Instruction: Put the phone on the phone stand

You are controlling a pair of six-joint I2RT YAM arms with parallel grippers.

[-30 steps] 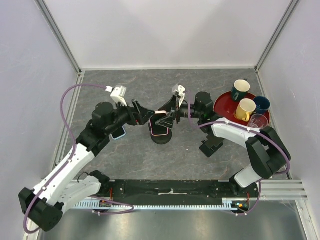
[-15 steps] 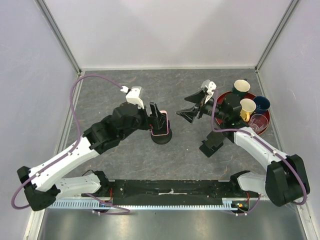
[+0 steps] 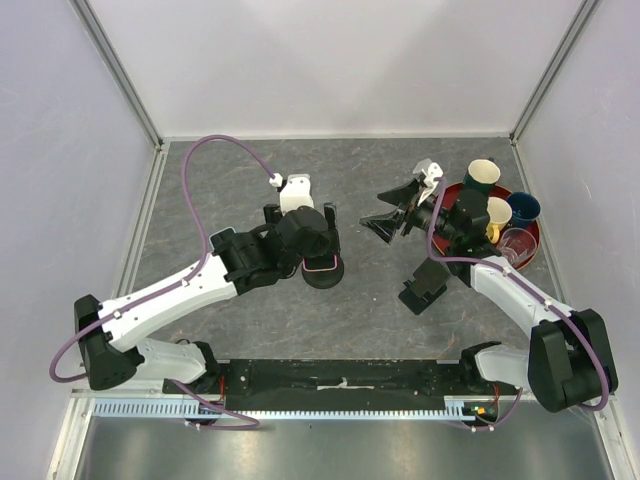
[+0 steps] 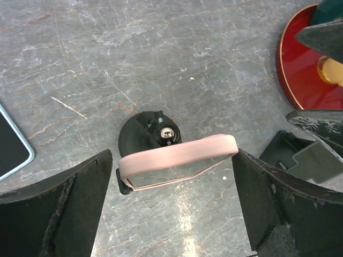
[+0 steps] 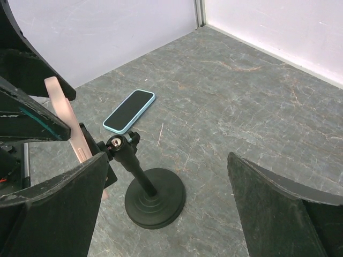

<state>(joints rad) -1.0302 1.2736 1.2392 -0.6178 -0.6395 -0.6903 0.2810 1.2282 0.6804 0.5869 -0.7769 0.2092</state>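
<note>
The pink-cased phone (image 4: 177, 159) stands on edge in the clamp of the black disc-base phone stand (image 4: 138, 135). In the top view the phone (image 3: 322, 264) sits over the stand's base (image 3: 322, 278). My left gripper (image 4: 171, 155) hangs above it, open, with a finger on either side of the phone's ends and a gap showing at the left end. In the top view the left gripper (image 3: 318, 240) covers most of the stand. My right gripper (image 3: 378, 222) is open and empty, to the right of the stand (image 5: 155, 199), and sees the phone (image 5: 67, 126) edge-on.
A light-blue phone (image 5: 128, 111) lies flat left of the stand, also at the left wrist view's edge (image 4: 12, 144). A black folding wedge stand (image 3: 424, 285) sits under the right arm. A red tray (image 3: 448, 210) with several cups is at the back right.
The right gripper has drawn back right from the stand. The left arm has swung over the stand, and its jaws have opened off the phone, which stays in the clamp.
</note>
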